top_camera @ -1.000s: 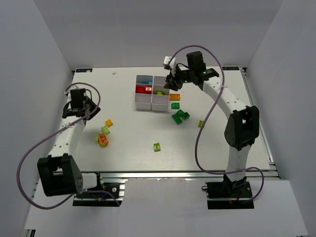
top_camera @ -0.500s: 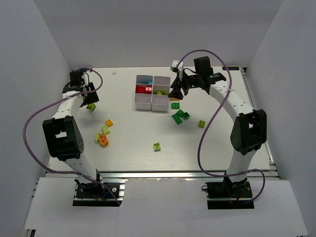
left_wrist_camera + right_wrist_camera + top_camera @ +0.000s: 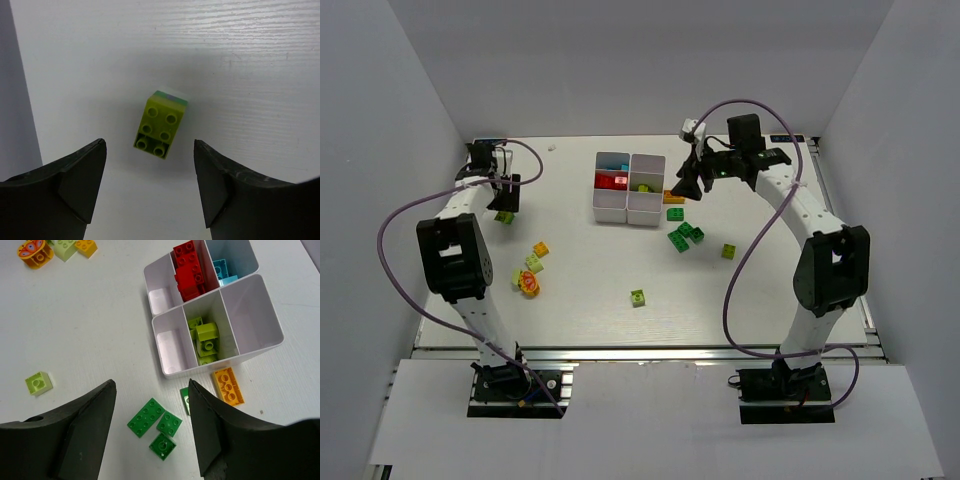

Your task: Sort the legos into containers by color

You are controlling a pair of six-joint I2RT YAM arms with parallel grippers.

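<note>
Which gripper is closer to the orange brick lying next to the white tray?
Right. The right gripper hangs almost over the orange brick; the left gripper is far off on the other side, above a lime brick.

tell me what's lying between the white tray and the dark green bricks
A single green brick, beside the tray at its outer wall, with the dark green bricks past it. The right wrist view shows it.

The tray (image 3: 240, 352) is plain white; in it are red bricks (image 3: 189, 267), light blue bricks (image 3: 222, 269) and lime bricks (image 3: 206, 337) — outside, an orange brick (image 3: 228, 386), bright green bricks (image 3: 155, 422), an orange round piece (image 3: 34, 250) with a patterned top — all on a white, faintly grained table (image 3: 90, 340)
</note>
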